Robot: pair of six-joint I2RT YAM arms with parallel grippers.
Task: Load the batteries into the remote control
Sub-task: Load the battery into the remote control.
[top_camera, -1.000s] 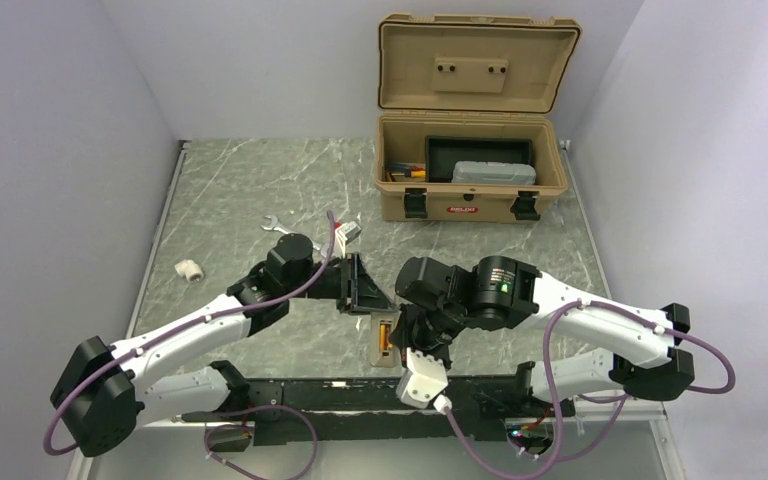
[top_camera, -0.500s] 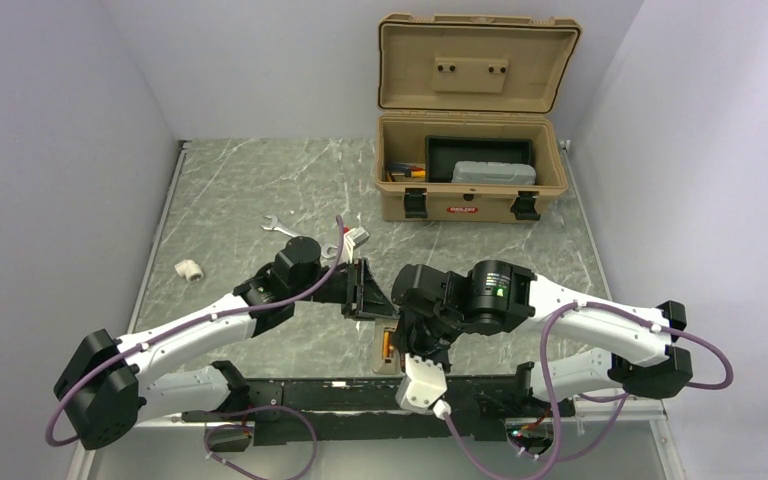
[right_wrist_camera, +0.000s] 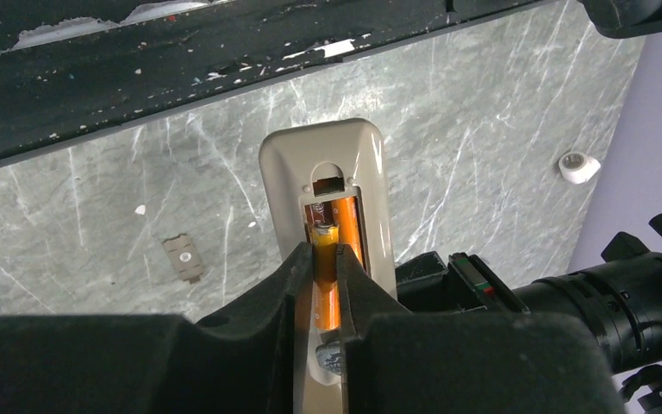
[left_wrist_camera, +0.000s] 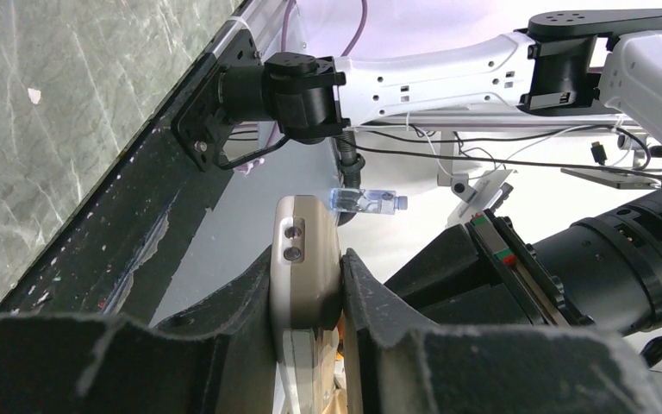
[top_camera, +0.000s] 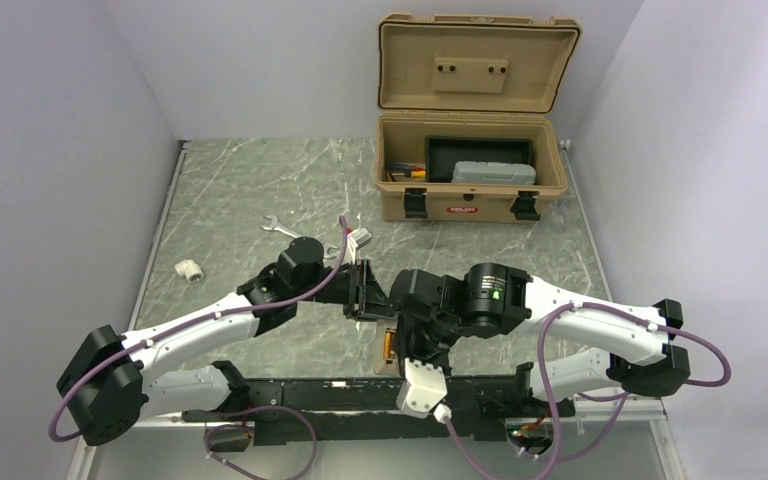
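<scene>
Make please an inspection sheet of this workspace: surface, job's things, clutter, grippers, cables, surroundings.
Surface: grey-green marbled table.
Job's things: remote control back up, bay open; one battery lying in the bay; second battery over the bay, seemingly not seated.
Clutter: wrench, white fitting, small grey plate, open toolbox at the far side.
Grippers: left gripper shut on the remote control; right gripper flanks the second battery, grip unclear.
Cables: purple cables loop along both arms.
Surroundings: pale walls; black rail at the near edge.
</scene>
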